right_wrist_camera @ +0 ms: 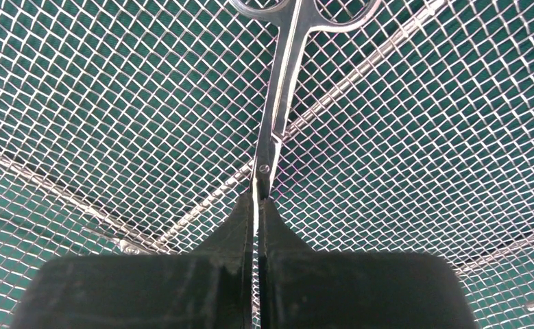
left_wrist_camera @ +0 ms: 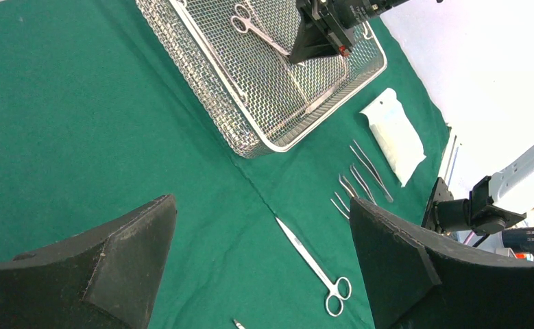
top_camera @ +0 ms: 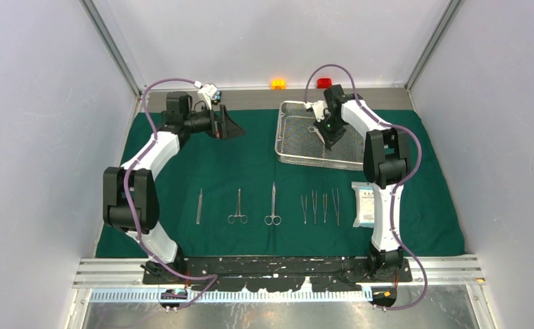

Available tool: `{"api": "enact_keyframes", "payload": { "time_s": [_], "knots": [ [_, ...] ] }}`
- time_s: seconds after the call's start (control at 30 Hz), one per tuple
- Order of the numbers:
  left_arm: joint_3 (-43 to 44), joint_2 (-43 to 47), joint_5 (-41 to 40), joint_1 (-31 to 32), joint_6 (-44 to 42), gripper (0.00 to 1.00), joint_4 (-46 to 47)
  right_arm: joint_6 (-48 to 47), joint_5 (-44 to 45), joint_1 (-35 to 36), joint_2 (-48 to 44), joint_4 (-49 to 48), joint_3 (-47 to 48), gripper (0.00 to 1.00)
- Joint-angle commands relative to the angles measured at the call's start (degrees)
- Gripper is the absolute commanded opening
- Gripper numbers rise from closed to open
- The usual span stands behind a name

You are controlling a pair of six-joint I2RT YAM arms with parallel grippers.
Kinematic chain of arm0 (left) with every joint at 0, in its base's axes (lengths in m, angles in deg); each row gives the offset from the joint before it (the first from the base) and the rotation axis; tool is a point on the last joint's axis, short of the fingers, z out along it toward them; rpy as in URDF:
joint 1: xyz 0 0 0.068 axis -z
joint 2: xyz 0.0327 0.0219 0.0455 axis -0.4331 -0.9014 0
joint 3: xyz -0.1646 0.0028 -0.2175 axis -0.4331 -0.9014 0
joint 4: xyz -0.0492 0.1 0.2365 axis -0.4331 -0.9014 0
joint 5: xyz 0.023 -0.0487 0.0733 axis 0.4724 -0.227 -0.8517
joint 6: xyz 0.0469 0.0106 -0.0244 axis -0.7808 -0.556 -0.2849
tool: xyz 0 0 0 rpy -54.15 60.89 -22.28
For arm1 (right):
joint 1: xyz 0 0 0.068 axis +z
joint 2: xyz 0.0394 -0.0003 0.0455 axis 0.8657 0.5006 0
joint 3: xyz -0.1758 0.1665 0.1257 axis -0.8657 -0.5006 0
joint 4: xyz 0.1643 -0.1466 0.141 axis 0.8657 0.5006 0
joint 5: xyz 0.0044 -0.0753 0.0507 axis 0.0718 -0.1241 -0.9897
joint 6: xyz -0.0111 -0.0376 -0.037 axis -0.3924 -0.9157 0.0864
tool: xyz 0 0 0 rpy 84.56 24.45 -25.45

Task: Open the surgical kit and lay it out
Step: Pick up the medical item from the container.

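The dark green cloth (top_camera: pixel 250 164) lies spread flat. On its far right stands the wire-mesh tray (top_camera: pixel 298 103). Inside it lies a pair of steel scissors (right_wrist_camera: pixel 284 82), rings away from my right gripper (right_wrist_camera: pixel 258 202), which is shut on the blades just below the pivot. In a row near the front lie a slim straight tool (top_camera: pixel 199 205), ring-handled forceps (top_camera: pixel 237 208), long scissors (top_camera: pixel 273 204), several tweezers (top_camera: pixel 320 207) and the white-blue packet (top_camera: pixel 366 203). My left gripper (left_wrist_camera: pixel 262 202) hangs open above the cloth's far left, holding nothing.
An orange block (top_camera: pixel 277 83) and a red block (top_camera: pixel 324 83) sit on the ledge behind the tray. Pale walls close in both sides. A metal rail (top_camera: pixel 277 264) runs along the near edge by the arm bases.
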Motion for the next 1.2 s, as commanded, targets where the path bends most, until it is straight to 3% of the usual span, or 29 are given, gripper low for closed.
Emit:
{"api": "enact_keyframes", "payload": {
  "time_s": [0.0,0.47,0.6,0.8,1.03,1.17],
  "knots": [
    [1.2,-0.51,0.82,-0.27,-0.22,1.0,2.26,-1.68,0.67,-0.89,0.41,2.97,2.3,0.0],
    [1.37,-0.7,0.74,0.18,-0.66,1.0,2.2,-0.69,-3.34,-2.05,-2.68,3.71,6.72,0.01],
    [1.25,-0.62,0.73,0.17,-0.96,1.0,2.09,-0.32,-4.0,-2.07,-3.41,4.07,3.98,0.22],
    [1.05,-0.72,0.92,0.26,-0.61,1.0,2.16,0.41,-4.8,-2.03,-3.31,2.9,-0.27,0.29],
    [-0.54,0.42,0.91,0.31,-0.53,1.0,2.26,-0.27,-2.41,-2.04,-1.84,1.4,-3.57,0.29],
    [-0.77,0.4,0.97,0.27,-0.54,1.0,2.26,-0.36,-2.51,-1.97,-0.8,2.19,-3.38,0.19]
  ]
}}
